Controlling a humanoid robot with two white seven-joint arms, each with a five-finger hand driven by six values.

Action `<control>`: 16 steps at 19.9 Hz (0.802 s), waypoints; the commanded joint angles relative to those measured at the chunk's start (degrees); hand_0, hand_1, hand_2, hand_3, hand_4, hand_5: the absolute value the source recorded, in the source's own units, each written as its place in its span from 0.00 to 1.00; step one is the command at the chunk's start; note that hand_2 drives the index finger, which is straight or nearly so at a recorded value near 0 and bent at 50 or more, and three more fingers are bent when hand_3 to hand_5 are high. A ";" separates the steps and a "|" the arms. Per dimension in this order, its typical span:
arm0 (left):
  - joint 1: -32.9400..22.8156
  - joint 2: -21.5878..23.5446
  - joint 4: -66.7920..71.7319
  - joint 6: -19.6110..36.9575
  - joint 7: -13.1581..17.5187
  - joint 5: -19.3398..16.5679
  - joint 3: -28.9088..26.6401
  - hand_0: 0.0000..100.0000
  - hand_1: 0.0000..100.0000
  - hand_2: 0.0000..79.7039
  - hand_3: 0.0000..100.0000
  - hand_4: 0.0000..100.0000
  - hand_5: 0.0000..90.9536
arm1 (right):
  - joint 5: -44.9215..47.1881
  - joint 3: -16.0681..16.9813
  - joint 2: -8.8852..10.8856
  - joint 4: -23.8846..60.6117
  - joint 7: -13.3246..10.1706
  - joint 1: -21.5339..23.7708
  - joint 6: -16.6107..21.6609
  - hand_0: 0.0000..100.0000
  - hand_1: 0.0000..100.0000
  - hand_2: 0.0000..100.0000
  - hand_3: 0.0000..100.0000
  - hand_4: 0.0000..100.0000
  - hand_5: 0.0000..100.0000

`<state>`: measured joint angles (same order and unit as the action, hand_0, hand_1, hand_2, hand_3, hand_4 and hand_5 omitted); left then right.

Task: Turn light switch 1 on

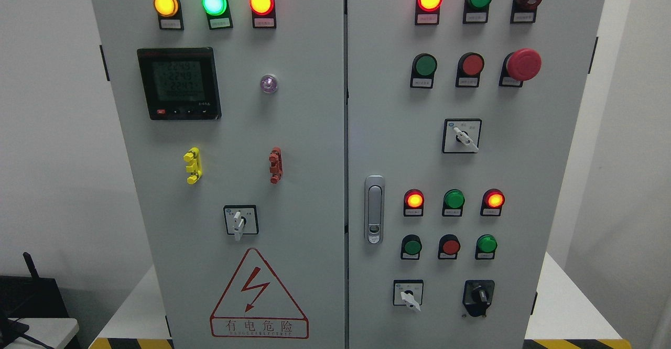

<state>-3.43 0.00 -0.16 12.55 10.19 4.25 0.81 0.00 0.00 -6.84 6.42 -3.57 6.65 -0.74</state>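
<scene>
Switch 1 cannot be picked out: the cabinet (335,129) door labels are too small to read, so a wrong button (424,65) might get pressed. Neither hand shows, fingers unknown.

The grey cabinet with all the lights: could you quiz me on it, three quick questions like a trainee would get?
1. True or false: all three lamps in the top row of the left door are lit.
2. Which sits lower on the left door: the digital meter or the lightning warning sign?
3. Is a robot hand in view? A) left only B) right only C) neither

Key: 1 true; 2 the lightning warning sign; 3 C
</scene>
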 commanded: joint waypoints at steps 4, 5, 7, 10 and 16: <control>-0.26 -1.06 -1.68 0.37 -0.17 0.05 -0.02 0.52 0.00 0.00 0.00 0.01 0.08 | 1.41 -0.97 -0.02 0.00 -0.04 -0.06 -0.05 0.12 0.39 0.00 0.00 0.00 0.00; -0.26 -1.06 -1.68 0.55 -0.17 0.05 -0.37 0.52 0.00 0.00 0.00 0.02 0.08 | 1.41 -0.97 -0.02 0.00 -0.04 0.03 -0.05 0.12 0.39 0.00 0.00 0.00 0.00; -0.26 -0.97 -1.68 0.64 0.01 -0.03 -1.95 0.52 0.00 0.00 0.00 0.02 0.08 | 1.41 -0.97 -0.02 0.00 -0.04 0.03 0.04 0.12 0.39 0.00 0.00 0.00 0.00; -0.17 -1.23 -1.77 0.72 0.01 -0.21 -1.95 0.52 0.00 0.00 0.00 0.03 0.08 | 1.41 -0.97 -0.02 0.00 -0.04 0.03 0.04 0.12 0.39 0.00 0.00 0.00 0.00; -0.08 -1.76 -1.68 0.72 0.10 -0.21 -1.87 0.52 0.00 0.00 0.00 0.03 0.09 | 1.41 -0.97 -0.02 0.00 -0.04 -0.06 0.04 0.12 0.39 0.00 0.00 0.00 0.00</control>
<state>-3.57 0.00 -0.05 13.24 10.23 4.08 0.18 0.00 0.00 -6.84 6.42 -3.57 6.66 -0.75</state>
